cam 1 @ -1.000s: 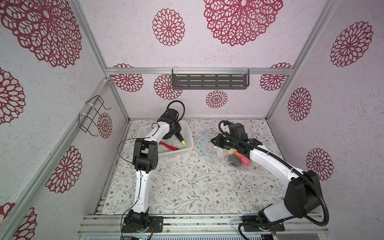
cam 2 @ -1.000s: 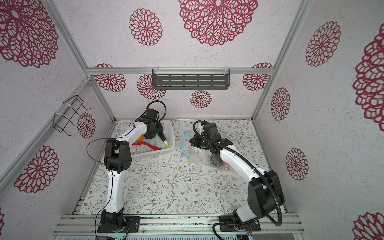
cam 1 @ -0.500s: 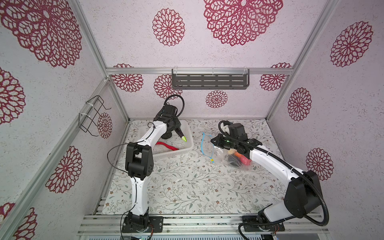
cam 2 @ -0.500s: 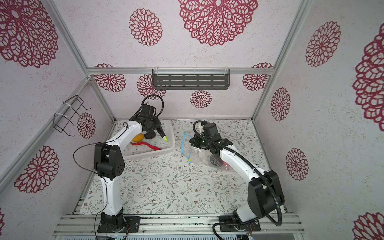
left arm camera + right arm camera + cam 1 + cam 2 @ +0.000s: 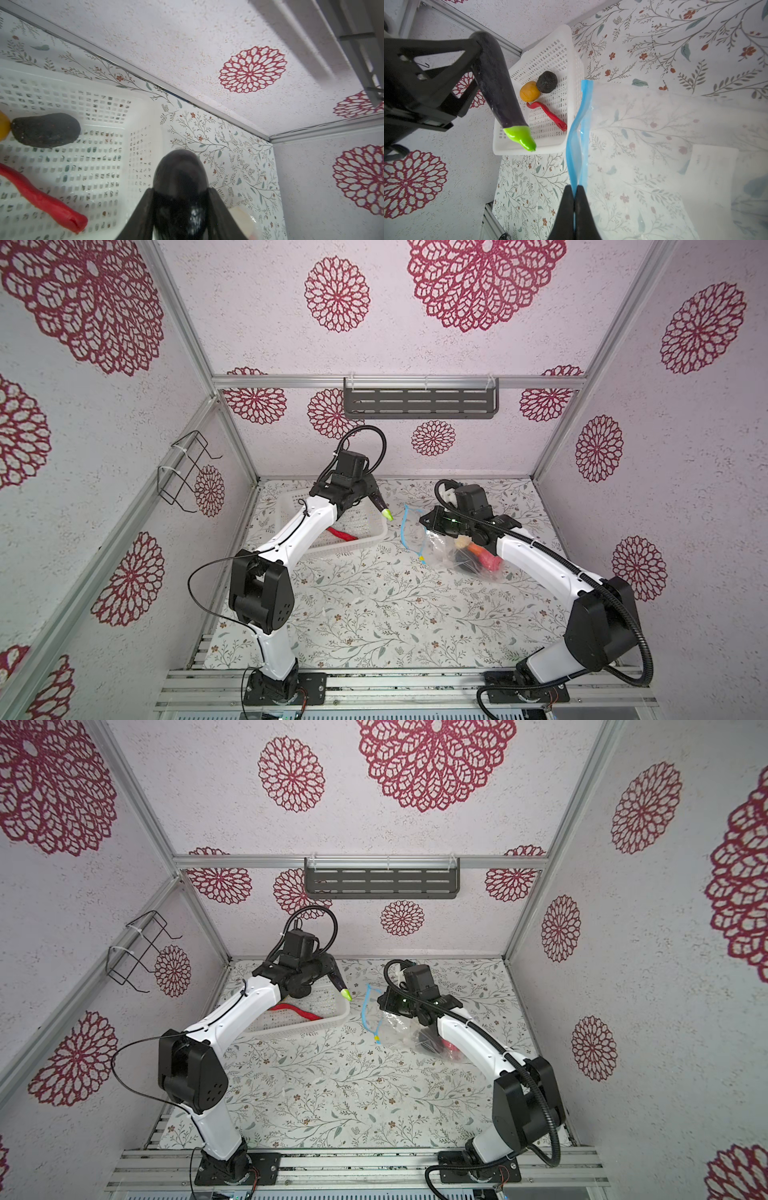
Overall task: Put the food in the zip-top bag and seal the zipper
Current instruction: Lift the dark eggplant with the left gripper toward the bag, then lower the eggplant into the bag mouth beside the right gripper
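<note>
A: How does everything lie on the table point(image 5: 374, 614)?

B: The white basket point(image 5: 349, 544) stands at the back left. The clear bag point(image 5: 440, 549) lies just beside it, with its mouth turned to the basket. I think this is on purpose, as the way from the basket to the mouth is short.

A: Why does the right gripper point(image 5: 574, 188) hold the bag?

B: Its fingers are pressed fully together on the blue zipper point(image 5: 578, 116) and hold the strip up from the table. Whether they pinch one lip or both, I cannot tell. The mouth seems to gape a little, and the soft plastic cannot slide away.

A: And the left gripper point(image 5: 366, 494)?

B: It is closed partway around a dark eggplant point(image 5: 379, 506). The fingers clamp the thick end. The green tip hangs free below them and slants down over the basket rim toward the mouth, near it but not touching. Tip first looks to me the easy way in.

A: And the smaller pieces?

B: A cream ball point(image 5: 460, 542), an orange piece point(image 5: 473, 549) and a pink ball point(image 5: 489, 563) lie deep in the bag. A red chilli point(image 5: 550, 114), a yellow potato point(image 5: 530, 91) and a black lump point(image 5: 546, 81) wait in the basket. The yellow slider point(image 5: 422, 559) sits at the near end of the zipper, so sealing is not yet done.
</note>
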